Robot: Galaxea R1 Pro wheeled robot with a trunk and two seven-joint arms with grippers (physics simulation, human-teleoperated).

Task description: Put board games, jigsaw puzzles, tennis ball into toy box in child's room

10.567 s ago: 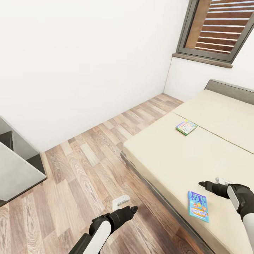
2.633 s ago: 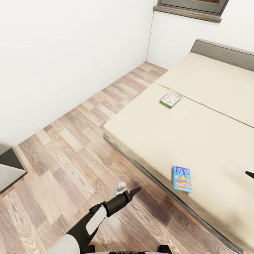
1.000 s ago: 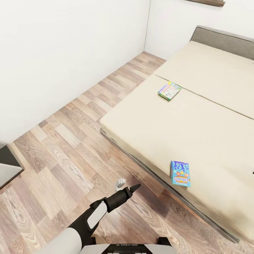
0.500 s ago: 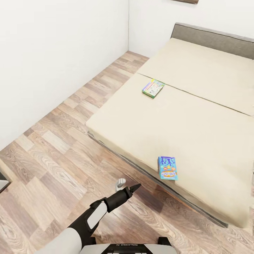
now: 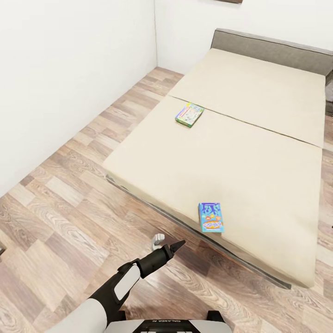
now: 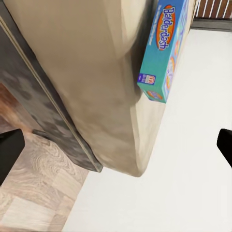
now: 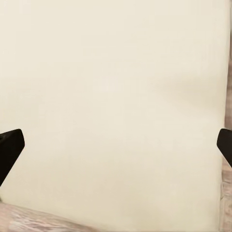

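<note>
Progress: early, judging by what shows. Two games lie on the bed (image 5: 259, 152), neither in hand. The blue game (image 5: 211, 217) sits flat near the bed's near edge, w/ its short end close to the drop. The green game (image 5: 189, 114) lies further up, just short of the seam across the mattress, toward the wall side. Toy box, surface, puzzles and ball aren't shown here, so can't say what's in the box. Both bed games are left to fetch and carry over.

Left fingers (image 5: 177, 243): arm reaches fwd low over the floor (image 5: 55, 217), tip short of the bed edge, near the blue game but apart from it. In the left wrist view the two finger tips (image 6: 9, 153) sit at opposite frame edges, so spread wide, released, nothing between them; the game box (image 6: 164, 48) and bed side lie ahead.

Right fingers (image 7: 116, 147): tips at both frame edges, also spread wide, released, empty, hanging over bare mattress (image 7: 116, 87). No contact w/ it that I can tell.

Next, prob: close in on the blue game.
</note>
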